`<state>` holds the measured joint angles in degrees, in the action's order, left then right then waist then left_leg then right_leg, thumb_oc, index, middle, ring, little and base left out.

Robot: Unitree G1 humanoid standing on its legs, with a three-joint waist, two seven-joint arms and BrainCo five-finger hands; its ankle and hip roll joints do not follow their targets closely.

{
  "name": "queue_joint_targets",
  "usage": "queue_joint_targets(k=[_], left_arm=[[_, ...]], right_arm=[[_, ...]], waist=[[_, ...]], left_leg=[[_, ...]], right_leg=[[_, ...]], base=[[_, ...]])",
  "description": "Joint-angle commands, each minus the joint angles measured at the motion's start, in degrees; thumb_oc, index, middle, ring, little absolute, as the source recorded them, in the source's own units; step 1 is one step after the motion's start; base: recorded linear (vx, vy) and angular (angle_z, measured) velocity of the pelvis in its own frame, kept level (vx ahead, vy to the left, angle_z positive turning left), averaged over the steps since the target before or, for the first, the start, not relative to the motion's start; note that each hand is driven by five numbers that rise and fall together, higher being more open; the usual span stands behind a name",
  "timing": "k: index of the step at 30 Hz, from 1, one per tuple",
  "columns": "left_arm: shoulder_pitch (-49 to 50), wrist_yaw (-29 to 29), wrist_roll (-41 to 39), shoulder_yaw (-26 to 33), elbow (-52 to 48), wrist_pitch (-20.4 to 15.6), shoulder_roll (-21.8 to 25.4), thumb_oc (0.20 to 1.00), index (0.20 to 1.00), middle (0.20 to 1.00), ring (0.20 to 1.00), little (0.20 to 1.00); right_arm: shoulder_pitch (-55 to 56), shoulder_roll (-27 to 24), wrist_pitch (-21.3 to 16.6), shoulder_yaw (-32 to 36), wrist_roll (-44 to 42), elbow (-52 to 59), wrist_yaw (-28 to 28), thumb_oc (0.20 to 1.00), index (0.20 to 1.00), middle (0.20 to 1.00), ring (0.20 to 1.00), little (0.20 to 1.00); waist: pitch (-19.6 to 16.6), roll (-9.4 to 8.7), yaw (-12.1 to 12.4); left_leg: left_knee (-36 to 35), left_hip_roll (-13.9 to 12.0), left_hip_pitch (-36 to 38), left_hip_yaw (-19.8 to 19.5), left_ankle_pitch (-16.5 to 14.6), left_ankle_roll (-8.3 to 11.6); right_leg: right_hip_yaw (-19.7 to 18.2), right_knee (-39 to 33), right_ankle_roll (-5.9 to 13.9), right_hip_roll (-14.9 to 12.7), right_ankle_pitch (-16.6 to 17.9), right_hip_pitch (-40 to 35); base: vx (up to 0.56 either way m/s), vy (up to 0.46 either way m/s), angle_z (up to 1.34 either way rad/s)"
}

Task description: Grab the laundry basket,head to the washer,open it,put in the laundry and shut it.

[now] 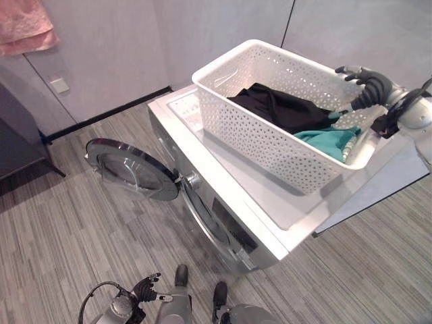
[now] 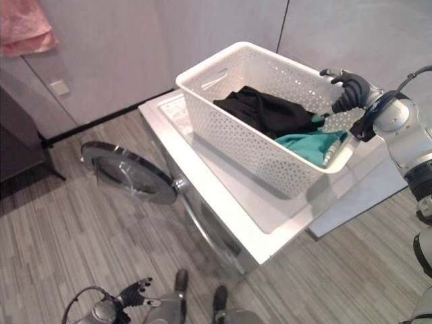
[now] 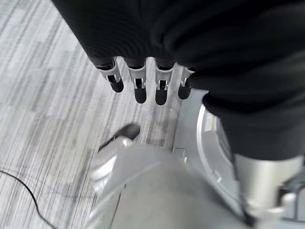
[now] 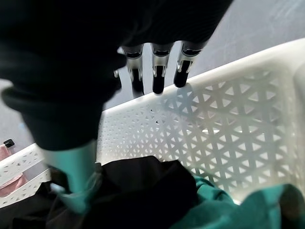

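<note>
The right hand [image 2: 351, 88], at the upper right of the right eye view, hangs over the far rim of the laundry basket [image 2: 236, 138] with its fingers [image 4: 159, 78] loosely extended; in its wrist view the dark tips sit at the rim and grip nothing, so it looks poised to dip inside. The left hand [image 1: 145, 289], low at the bottom left, hangs beside the robot's leg with fingers [image 3: 138, 86] straight and empty. The basket is rigid white plastic pierced with small triangular holes, and rests tilted across the washer [image 1: 270, 209] top. In it lie a limp black garment [image 2: 266, 111] and a teal cloth [image 2: 314, 145], soft and crumpled. The round glass-and-metal washer door [image 1: 131, 169] is swung open toward the left, ready for loading.
</note>
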<state>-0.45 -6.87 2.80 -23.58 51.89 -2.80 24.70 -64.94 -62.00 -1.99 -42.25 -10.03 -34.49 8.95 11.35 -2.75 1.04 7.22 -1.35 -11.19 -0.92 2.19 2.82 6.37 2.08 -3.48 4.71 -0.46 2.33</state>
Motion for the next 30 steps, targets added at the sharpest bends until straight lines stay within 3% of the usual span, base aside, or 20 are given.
queue_joint_targets(k=[1,3,4,6,8,10,11,19,30], left_arm=[[1.85,1.79,0.77,1.28,0.89,-0.61,2.45,1.000,1.000,1.000,1.000,1.000],[1.74,2.21,0.72,1.81,2.58,-0.39,2.43,1.000,1.000,1.000,1.000,1.000],[1.80,2.44,0.72,2.11,3.14,-0.36,2.35,1.000,1.000,1.000,1.000,1.000],[1.76,2.77,0.54,2.44,3.82,-0.47,2.21,1.000,1.000,1.000,1.000,1.000],[1.40,3.30,-0.78,3.38,4.76,-0.63,1.83,1.000,1.000,1.000,1.000,1.000],[1.40,3.39,-1.18,3.53,5.30,-0.61,1.39,1.000,1.000,1.000,1.000,1.000],[1.31,3.72,-1.07,3.56,6.05,-0.75,0.49,1.000,1.000,1.000,1.000,1.000],[2.37,3.67,-0.84,2.87,9.92,-0.59,-3.61,1.000,1.000,1.000,1.000,1.000],[2.64,2.62,-2.51,1.76,4.76,-0.95,-3.21,1.000,1.000,1.000,1.000,1.000]], right_arm=[[1.38,1.00,0.36,-0.02,4.17,-2.16,0.88,1.000,1.000,1.000,1.000,1.000],[0.66,2.54,0.84,0.25,4.68,-2.28,1.38,1.000,1.000,1.000,1.000,1.000],[0.61,3.63,0.96,0.36,4.40,-1.87,1.71,1.000,1.000,1.000,1.000,1.000],[0.13,5.45,0.78,0.36,3.80,-1.64,1.71,1.000,1.000,1.000,1.000,1.000],[-3.43,6.82,0.89,-1.67,5.10,-3.63,1.91,1.000,1.000,1.000,1.000,1.000],[-4.06,8.03,0.98,-2.08,5.67,-4.42,1.72,1.000,1.000,1.000,1.000,1.000],[-4.01,8.41,1.18,-2.00,5.73,-4.36,1.74,1.000,1.000,1.000,1.000,1.000],[-2.41,5.55,0.60,-3.14,4.74,2.26,2.87,1.000,1.000,1.000,1.000,1.000],[0.85,4.70,0.77,-7.00,6.85,3.15,5.46,1.000,1.000,1.000,1.000,1.000]], waist=[[-2.23,-0.87,1.94],[-1.51,-0.45,1.40],[-1.40,-0.18,1.21],[-1.71,0.28,1.25],[-1.23,0.35,0.98],[-0.85,0.11,0.82],[-1.30,-1.02,0.90],[-5.27,-3.11,0.02],[-3.30,-4.22,1.05]], left_leg=[[1.45,0.53,2.43,1.07,-6.09,-2.66],[1.16,0.52,3.64,1.53,-6.33,-3.70],[0.78,0.41,4.30,1.79,-6.57,-3.99],[-0.31,-0.17,5.55,2.21,-7.06,-3.86],[0.08,-0.55,6.87,3.19,-8.27,-3.35],[-0.01,-0.56,7.82,3.73,-8.68,-3.41],[-0.64,-0.35,8.76,4.53,-8.94,-3.23],[-3.73,-1.81,11.98,4.51,-8.88,-2.36],[-3.40,-3.32,9.85,3.20,-8.09,-1.17]], right_leg=[[-5.41,13.11,9.53,-8.20,-5.65,0.05],[-6.72,18.91,11.55,-8.54,-3.52,3.15],[-6.49,18.95,11.55,-9.33,-3.50,3.77],[-4.99,14.19,10.97,-11.39,-3.51,4.72],[-1.63,5.74,11.40,-14.88,-0.25,5.83],[-1.79,5.44,11.54,-15.21,0.84,6.26],[-1.46,3.72,11.83,-15.57,1.71,4.83],[-1.39,0.25,11.46,-13.87,1.56,0.32],[-1.33,-0.05,10.55,-12.31,0.08,1.10]], base=[[0.05,0.120,-0.91],[0.05,0.091,-0.72],[0.08,0.054,-0.12],[0.09,-0.030,-0.17],[0.10,-0.059,-0.44],[0.06,-0.012,-0.39],[0.05,-0.006,-0.04],[0.08,-0.037,0.00],[-0.02,-0.033,-0.02]])
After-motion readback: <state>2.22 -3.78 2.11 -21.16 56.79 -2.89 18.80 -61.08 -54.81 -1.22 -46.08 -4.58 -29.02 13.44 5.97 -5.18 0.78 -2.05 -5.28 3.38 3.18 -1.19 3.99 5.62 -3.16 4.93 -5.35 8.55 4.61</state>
